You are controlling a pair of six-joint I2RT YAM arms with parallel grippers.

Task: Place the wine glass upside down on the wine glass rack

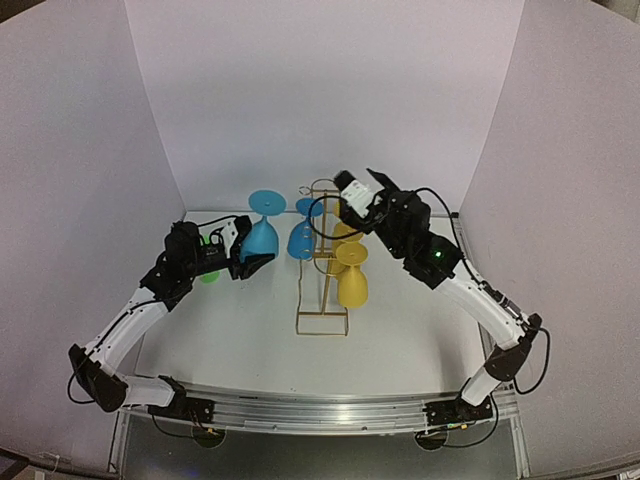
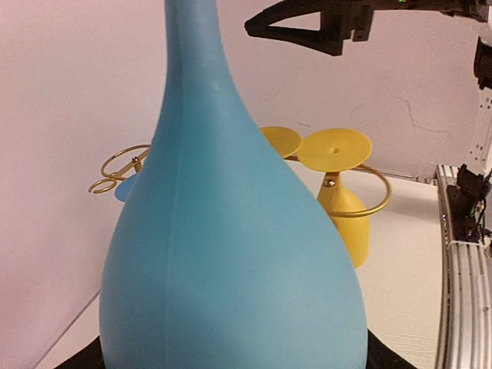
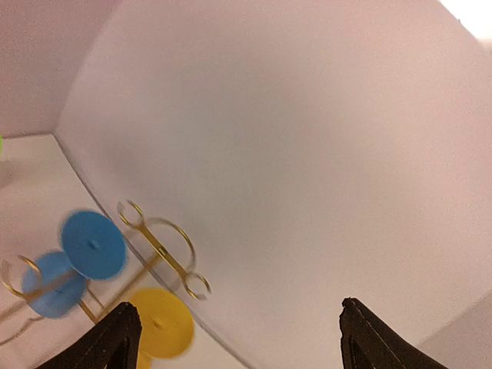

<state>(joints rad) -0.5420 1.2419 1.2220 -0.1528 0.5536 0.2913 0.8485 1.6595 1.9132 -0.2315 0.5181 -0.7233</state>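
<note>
My left gripper [image 1: 254, 262] is shut on the bowl of a blue wine glass [image 1: 261, 235], held upside down with its round base on top, just left of the wine glass rack [image 1: 320, 262]. In the left wrist view the blue bowl [image 2: 231, 254] fills the frame, with the rack's gold loops [image 2: 115, 171] behind it. Another blue glass [image 1: 301, 240] and three yellow glasses [image 1: 352, 283] hang upside down in the rack. My right gripper [image 1: 362, 182] is open and empty above the rack's far end. Its view shows the rack loops [image 3: 161, 246] below the fingertips [image 3: 117, 338].
A green object [image 1: 210, 272] sits behind the left arm, mostly hidden. White walls enclose the table on three sides. The right arm's gripper [image 2: 323, 27] shows at the top of the left wrist view. A metal rail [image 1: 320, 412] runs along the near edge.
</note>
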